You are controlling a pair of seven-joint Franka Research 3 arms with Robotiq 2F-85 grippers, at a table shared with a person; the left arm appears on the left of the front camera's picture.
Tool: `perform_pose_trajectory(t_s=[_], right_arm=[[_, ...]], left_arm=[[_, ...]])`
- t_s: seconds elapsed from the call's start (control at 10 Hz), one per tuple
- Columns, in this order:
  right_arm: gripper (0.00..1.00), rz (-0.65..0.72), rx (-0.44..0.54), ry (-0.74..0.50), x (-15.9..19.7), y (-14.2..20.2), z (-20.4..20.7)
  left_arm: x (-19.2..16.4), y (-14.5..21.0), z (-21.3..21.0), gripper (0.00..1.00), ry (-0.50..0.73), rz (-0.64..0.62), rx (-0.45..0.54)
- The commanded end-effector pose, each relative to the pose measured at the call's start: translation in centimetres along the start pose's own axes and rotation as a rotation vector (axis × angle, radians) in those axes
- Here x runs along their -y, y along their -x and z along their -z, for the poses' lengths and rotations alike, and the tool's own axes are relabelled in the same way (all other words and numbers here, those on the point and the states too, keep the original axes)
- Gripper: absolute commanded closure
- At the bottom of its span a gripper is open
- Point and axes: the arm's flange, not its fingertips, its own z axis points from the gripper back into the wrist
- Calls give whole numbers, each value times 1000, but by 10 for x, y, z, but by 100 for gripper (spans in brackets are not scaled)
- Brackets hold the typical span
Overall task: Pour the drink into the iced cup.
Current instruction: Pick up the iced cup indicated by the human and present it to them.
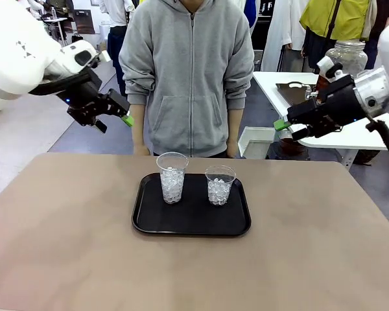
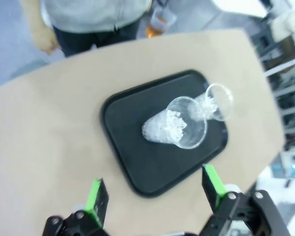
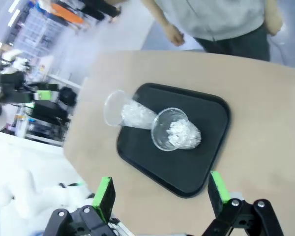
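Two clear plastic cups of ice stand on a black tray (image 1: 191,221) at mid-table: a taller left cup (image 1: 172,177) and a shorter right cup (image 1: 220,185). The amber drink is not on the table. My left gripper (image 1: 115,122) hangs open, high above the table's far left corner, with nothing in it. My right gripper (image 1: 288,129) is open too, held high off the far right corner. The left wrist view looks down past its open gripper (image 2: 152,183) at the tray (image 2: 128,108) and cups (image 2: 174,127). The right wrist view shows its open gripper (image 3: 160,183) above the tray (image 3: 211,109) and cups (image 3: 176,130).
A person in a grey hoodie (image 1: 191,71) stands at the far edge, arms down. A white side table (image 1: 282,84) with a large glass jar (image 1: 347,57) stands at the back right. A small orange-tinted clear container (image 2: 161,18) shows beyond the table; I cannot tell its contents.
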Motion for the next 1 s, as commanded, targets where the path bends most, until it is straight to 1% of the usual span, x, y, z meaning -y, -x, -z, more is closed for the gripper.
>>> perform_pose_trajectory(t_s=[0.0,0.1,0.2,0.3,0.4,0.7,0.8,0.9], right_arm=[[0,50,14,-105,28,-2,10],[0,59,20,-139,33,0,12],[0,48,16,-143,32,0,14],[0,15,5,-118,29,2,18],[0,79,17,-127,31,9,7],[0,79,17,-127,31,9,7],[0,75,-4,-105,34,12,10],[0,167,1,-147,36,7,15]], left_arm=[[-29,7,8,0,85,-104,24],[-39,9,10,0,115,-137,39],[-46,11,12,0,150,-156,49],[-47,13,12,0,159,-124,52],[-39,7,6,0,102,-162,33],[-39,7,6,0,102,-162,33],[-39,7,6,0,102,-162,33],[-40,10,9,0,104,-155,41]])
